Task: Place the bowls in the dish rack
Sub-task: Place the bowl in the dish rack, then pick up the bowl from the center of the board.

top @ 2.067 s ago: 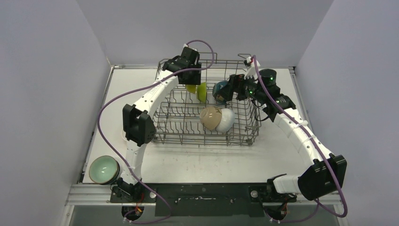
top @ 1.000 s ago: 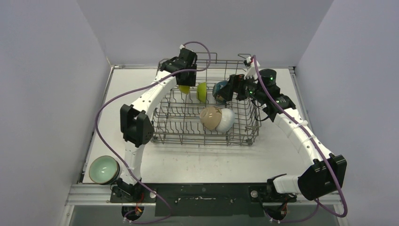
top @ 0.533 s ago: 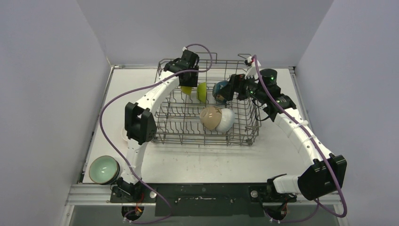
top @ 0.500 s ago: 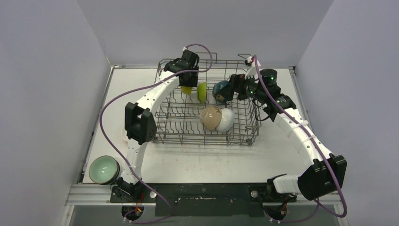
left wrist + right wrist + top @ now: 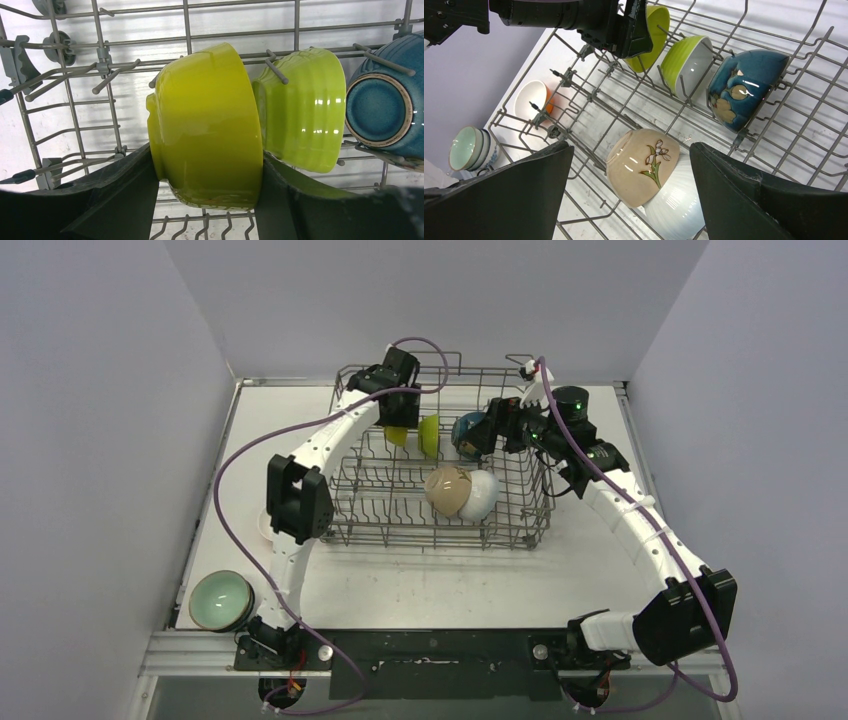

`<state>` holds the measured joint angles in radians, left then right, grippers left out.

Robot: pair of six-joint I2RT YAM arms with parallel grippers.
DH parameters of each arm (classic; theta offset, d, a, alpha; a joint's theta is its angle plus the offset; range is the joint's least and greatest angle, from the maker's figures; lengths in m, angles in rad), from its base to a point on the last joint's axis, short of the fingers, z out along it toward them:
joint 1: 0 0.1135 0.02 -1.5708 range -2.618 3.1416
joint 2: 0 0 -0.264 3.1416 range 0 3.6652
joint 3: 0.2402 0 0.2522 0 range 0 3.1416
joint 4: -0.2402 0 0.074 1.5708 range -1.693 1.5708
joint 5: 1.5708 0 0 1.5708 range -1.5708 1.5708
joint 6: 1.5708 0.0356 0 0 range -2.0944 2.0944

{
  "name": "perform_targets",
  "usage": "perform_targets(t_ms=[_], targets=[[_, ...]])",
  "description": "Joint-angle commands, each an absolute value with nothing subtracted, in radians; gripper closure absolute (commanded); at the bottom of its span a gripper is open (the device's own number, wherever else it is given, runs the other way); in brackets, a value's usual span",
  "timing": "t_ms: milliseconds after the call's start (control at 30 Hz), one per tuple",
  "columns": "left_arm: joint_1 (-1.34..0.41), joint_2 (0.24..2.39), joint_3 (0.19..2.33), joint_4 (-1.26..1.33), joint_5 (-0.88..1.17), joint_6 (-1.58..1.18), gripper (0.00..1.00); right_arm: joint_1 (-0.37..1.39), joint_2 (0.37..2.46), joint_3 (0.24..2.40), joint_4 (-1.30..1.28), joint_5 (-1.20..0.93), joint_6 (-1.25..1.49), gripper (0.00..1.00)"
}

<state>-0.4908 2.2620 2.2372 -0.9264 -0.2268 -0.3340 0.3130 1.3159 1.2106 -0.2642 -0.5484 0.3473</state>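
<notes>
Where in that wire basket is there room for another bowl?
Free: the left half of the dish rack, bare tines from the yellow bowl to the near wall. Crowded: far row, lime bowl and blue bowl; beige bowl against white bowl.

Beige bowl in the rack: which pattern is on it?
The beige bowl shows a white flower; right wrist view.

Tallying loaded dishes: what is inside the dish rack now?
Five bowls: a yellow bowl in the left gripper, a lime bowl, a dark blue bowl, and a beige bowl resting on a white bowl, partly covering it.
</notes>
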Motion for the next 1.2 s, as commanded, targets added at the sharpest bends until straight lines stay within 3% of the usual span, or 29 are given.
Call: perform_targets(t_ms=[0, 133, 267, 567, 833, 1167], targets=[[-0.480, 2.231, 2.275, -0.919, -0.189, -0.339, 0.33, 0.306, 1.306, 1.235, -0.243, -0.543, 0.334, 0.10], [-0.482, 2.178, 2.248, -0.895, -0.176, -0.328, 0.13, 0.307, 1.307, 1.230, -0.239, -0.547, 0.337, 0.10], [-0.479, 2.073, 2.156, -0.826, -0.178, -0.334, 0.04, 0.307, 1.308, 1.230, -0.235, -0.550, 0.342, 0.10], [-0.449, 1.779, 1.862, -0.614, -0.131, -0.354, 0.03, 0.306, 1.304, 1.235, -0.233, -0.556, 0.351, 0.10], [-0.361, 1.397, 1.441, -0.405, -0.071, -0.394, 0.03, 0.302, 1.290, 1.213, -0.216, -0.588, 0.374, 0.10], [-0.141, 1.062, 1.135, -0.591, -0.008, -0.468, 0.04, 0.299, 1.284, 1.174, -0.150, -0.642, 0.426, 0.10]])
